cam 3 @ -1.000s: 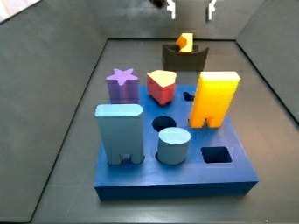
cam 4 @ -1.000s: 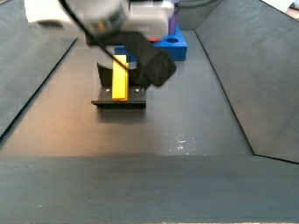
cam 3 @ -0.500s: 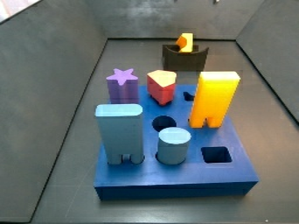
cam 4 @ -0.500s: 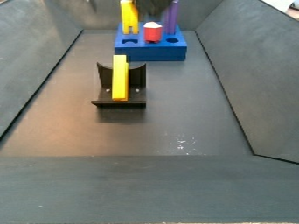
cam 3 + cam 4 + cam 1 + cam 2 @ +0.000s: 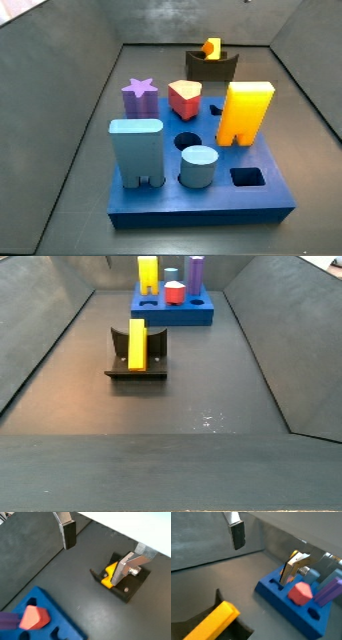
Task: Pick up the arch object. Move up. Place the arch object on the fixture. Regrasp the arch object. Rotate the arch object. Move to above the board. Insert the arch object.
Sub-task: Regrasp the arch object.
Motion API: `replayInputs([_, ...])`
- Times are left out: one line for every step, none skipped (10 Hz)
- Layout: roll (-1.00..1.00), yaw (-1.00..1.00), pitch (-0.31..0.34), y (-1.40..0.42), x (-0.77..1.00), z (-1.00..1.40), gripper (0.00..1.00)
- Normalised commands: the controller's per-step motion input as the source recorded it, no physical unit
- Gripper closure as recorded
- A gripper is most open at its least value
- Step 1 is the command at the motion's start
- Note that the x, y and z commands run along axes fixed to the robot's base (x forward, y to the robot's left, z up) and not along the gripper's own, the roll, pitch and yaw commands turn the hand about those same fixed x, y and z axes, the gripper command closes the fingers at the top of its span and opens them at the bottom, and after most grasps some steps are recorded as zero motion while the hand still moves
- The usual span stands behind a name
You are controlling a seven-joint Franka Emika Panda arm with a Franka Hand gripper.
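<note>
The arch object (image 5: 136,344) was seen resting in the scooped top of the fixture (image 5: 139,360), standing on edge and touched by nothing. In a side view it (image 5: 211,48) showed as a small orange-yellow piece rising above the dark fixture (image 5: 210,68) at the far end of the floor. It was also caught in both wrist views (image 5: 109,575) (image 5: 211,621), lying in the dark block (image 5: 131,584).

The gripper (image 5: 97,548) was held above the floor, well apart from the piece, and was seen only in the wrist views (image 5: 264,552). Its jaws were spread wide and nothing was held between them; the flat silver fingers (image 5: 68,531) with dark pads (image 5: 237,536) were clearly separated.

The board (image 5: 214,190) was placed away from the fixture. On it were set a big yellow-orange block (image 5: 245,112), a light blue arch block (image 5: 136,152), a light blue cylinder (image 5: 198,165), a red block (image 5: 185,98) and a purple star block (image 5: 139,97).
</note>
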Motion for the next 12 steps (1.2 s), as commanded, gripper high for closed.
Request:
replayInputs([1.0,0.04,0.012,-0.03,-0.04,0.01,0.0])
replayInputs([1.0,0.04,0.009,-0.03,-0.05,0.01,0.0])
replayInputs([1.0,0.04,0.001,-0.03,-0.04,0.01,0.0])
replayInputs([1.0,0.04,-0.004,-0.03,-0.04,0.01,0.0])
replayInputs([1.0,0.04,-0.011,-0.02,-0.04,0.01,0.0])
replayInputs([1.0,0.04,-0.017,-0.02,-0.03,0.01,0.0])
replayInputs([1.0,0.04,-0.022,-0.02,-0.03,0.0,0.0])
replayInputs([1.0,0.04,-0.022,-0.02,-0.03,0.0,0.0])
replayInputs([1.0,0.05,-0.02,-0.02,-0.02,0.01,0.0])
replayInputs([1.0,0.05,-0.016,-0.02,-0.01,0.01,0.0])
replayInputs([1.0,0.05,-0.014,-0.02,0.0,0.0,0.0])
replayInputs([1.0,0.05,-0.006,-0.02,0.01,-0.01,0.0])
